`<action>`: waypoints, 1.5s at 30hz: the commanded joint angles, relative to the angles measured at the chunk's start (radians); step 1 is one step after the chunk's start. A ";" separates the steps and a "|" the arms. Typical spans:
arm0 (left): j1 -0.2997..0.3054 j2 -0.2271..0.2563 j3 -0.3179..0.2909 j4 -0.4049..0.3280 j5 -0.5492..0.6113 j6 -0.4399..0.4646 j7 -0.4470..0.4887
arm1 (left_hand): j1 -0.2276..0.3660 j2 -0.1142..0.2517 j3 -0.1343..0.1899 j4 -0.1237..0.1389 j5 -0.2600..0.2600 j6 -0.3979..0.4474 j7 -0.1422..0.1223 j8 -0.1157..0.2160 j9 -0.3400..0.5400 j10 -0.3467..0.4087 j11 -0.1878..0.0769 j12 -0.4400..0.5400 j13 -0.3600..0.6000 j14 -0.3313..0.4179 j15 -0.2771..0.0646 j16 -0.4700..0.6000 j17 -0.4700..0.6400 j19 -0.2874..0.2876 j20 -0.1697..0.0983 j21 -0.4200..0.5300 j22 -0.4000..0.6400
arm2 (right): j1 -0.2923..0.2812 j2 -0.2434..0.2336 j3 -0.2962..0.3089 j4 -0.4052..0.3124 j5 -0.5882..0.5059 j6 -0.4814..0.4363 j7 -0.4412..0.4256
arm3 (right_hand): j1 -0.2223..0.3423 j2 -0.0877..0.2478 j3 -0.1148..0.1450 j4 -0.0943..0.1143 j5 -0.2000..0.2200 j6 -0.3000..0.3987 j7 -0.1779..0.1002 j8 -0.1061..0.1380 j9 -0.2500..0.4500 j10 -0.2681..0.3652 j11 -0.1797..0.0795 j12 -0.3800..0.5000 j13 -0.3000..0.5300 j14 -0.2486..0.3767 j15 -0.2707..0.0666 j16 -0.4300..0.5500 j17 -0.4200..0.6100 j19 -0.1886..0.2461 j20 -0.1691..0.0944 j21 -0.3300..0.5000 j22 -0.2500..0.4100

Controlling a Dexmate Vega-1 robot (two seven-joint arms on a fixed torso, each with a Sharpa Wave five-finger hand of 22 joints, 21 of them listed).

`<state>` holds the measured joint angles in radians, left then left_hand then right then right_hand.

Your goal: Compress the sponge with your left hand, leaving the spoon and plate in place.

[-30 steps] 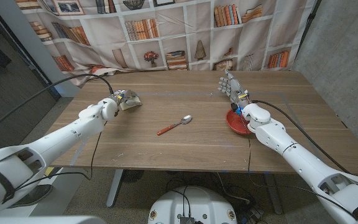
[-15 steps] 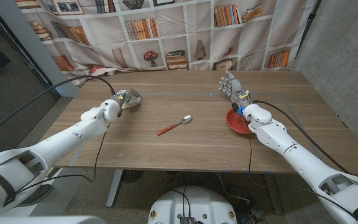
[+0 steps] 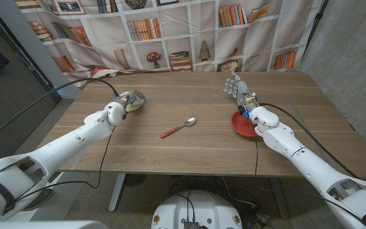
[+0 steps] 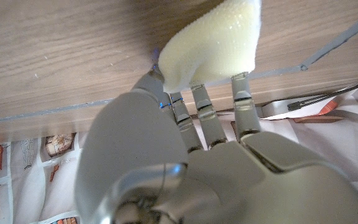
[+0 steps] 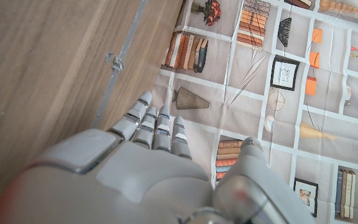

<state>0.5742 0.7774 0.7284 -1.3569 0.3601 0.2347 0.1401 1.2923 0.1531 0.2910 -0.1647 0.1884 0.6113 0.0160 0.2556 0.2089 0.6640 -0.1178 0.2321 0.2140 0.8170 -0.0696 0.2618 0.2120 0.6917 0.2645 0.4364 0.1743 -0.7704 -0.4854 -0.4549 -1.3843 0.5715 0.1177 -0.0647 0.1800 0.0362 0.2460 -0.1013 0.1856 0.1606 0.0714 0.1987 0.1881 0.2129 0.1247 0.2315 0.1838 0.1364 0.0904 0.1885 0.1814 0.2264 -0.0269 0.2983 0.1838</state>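
Over on the left, the left robot hand (image 3: 131, 100) has its fingers wrapped around the sponge (image 4: 213, 42), a pale yellow piece that the wrist view shows bulging out past the fingertips (image 4: 239, 79) and held up off the wood. The sponge is over the far left part of the surface (image 3: 196, 152), right in that robot hand, so the squeeze needs no reach at all, only a tighter close. From the head view the sponge is mostly hidden under the fingers, so I can't say which way its long side runs.

Toward the middle lies the spoon (image 3: 178, 128), red handle toward the robot and bowl away, well apart from the left robot hand. Further right the red plate (image 3: 239, 124) sits partly under the right wrist, and the right robot hand (image 3: 236, 87) stands beyond it, fingers straight and apart, holding nothing.

Behind the wooden surface hangs a cloth printed with bookshelves (image 3: 170, 32).
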 commanded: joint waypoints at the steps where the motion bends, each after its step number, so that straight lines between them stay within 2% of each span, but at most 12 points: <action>1: 0.010 0.014 -0.027 -0.048 -0.007 0.024 0.028 | 0.008 0.002 0.013 0.002 -0.002 0.011 0.003 0.003 0.003 0.008 0.004 0.001 0.002 0.021 -0.078 -0.001 0.003 0.299 -0.302 0.001 0.005 | -0.007 -0.005 0.004 -0.011 0.001 0.007 0.000 | 0.015 0.003 0.004 -0.004 -0.004 0.002 0.009 0.000 0.005 0.004 0.000 -0.005 0.005 0.010 0.002 0.000 0.002 0.009 -0.002 -0.003 0.002; 19: 0.044 0.040 -0.071 -0.107 -0.032 0.034 0.058 | 0.003 0.000 0.021 0.015 -0.005 0.013 0.000 -0.001 0.004 0.011 -0.004 -0.003 0.003 0.024 -0.076 -0.007 0.007 0.294 -0.298 -0.002 0.004 | 0.003 -0.001 0.002 -0.005 -0.003 0.015 0.007 | 0.019 0.005 0.006 -0.006 -0.005 0.001 0.008 0.000 0.005 0.004 -0.001 -0.007 0.005 0.010 0.004 -0.001 0.002 0.012 -0.001 -0.006 0.002; 30: 0.072 0.062 -0.108 -0.171 -0.052 0.031 0.073 | -0.004 -0.002 0.024 0.023 -0.006 0.013 -0.001 -0.004 0.005 0.012 -0.002 -0.006 0.003 0.027 -0.075 -0.010 0.008 0.283 -0.292 -0.007 0.004 | 0.004 0.008 0.005 0.010 0.002 0.037 0.015 | 0.021 0.006 0.006 -0.007 -0.006 0.001 0.009 0.000 0.005 0.005 -0.001 -0.007 0.005 0.010 0.004 -0.001 0.003 0.014 -0.001 -0.008 0.002; 32: 0.081 0.063 -0.118 -0.182 -0.060 0.022 0.083 | -0.005 -0.002 0.025 0.024 -0.006 0.015 0.000 -0.004 0.005 0.014 0.000 -0.006 0.003 0.029 -0.076 -0.010 0.008 0.284 -0.291 -0.007 0.004 | 0.003 0.010 0.007 0.014 0.004 0.045 0.017 | 0.021 0.006 0.006 -0.007 -0.006 0.001 0.009 0.000 0.005 0.005 -0.001 -0.007 0.005 0.010 0.004 -0.001 0.003 0.014 -0.001 -0.008 0.002; 33: 0.085 0.063 -0.124 -0.186 -0.066 0.016 0.088 | -0.005 -0.003 0.027 0.025 -0.006 0.017 0.000 -0.005 0.005 0.015 0.030 -0.007 0.003 0.033 -0.077 -0.011 0.009 0.286 -0.291 -0.007 0.004 | 0.002 0.011 0.008 0.016 0.004 0.048 0.018 | 0.021 0.006 0.006 -0.007 -0.006 0.001 0.009 0.000 0.005 0.005 -0.001 -0.007 0.005 0.010 0.004 -0.001 0.003 0.014 -0.001 -0.009 0.002; 34: 0.089 0.062 -0.131 -0.187 -0.073 0.008 0.094 | -0.005 -0.005 0.029 0.025 -0.006 0.019 -0.001 -0.005 0.005 0.015 0.039 -0.008 0.003 0.036 -0.077 -0.011 0.008 0.289 -0.291 -0.006 0.004 | 0.001 0.011 0.009 0.016 0.005 0.051 0.019 | 0.021 0.006 0.006 -0.007 -0.006 0.001 0.009 0.000 0.005 0.005 -0.001 -0.007 0.005 0.010 0.004 -0.001 0.003 0.014 -0.001 -0.009 0.002; 45: 0.120 0.030 -0.189 -0.169 -0.158 -0.104 0.158 | 0.023 -0.005 0.061 0.014 -0.003 0.085 0.008 0.013 0.008 0.081 0.050 0.009 0.010 0.089 -0.079 -0.004 0.008 0.319 -0.306 0.004 0.003 | -0.005 0.013 0.019 0.022 0.014 0.078 0.029 | 0.021 0.006 0.006 -0.008 -0.007 0.001 0.008 0.000 0.005 0.005 0.000 -0.008 0.005 0.013 0.004 0.000 0.003 0.018 0.003 -0.009 0.002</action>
<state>0.6635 0.8290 0.5917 -1.5265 0.2693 0.2191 0.2437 1.2893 0.1395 0.3406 -0.1480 0.1844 0.6761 0.0240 0.2593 0.2118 0.7259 -0.0685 0.2331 0.2174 0.8886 -0.1163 0.2533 0.2157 0.9995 -0.0384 0.4332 0.1769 -0.7689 -0.4755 -0.4450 -1.3692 0.5771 0.1698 -0.0445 0.1932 0.0414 0.2485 -0.1036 0.1817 0.1570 0.0750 0.1987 0.1881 0.2129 0.1247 0.2236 0.1838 0.1429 0.0934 0.1885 0.1816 0.2354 -0.0214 0.2924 0.1837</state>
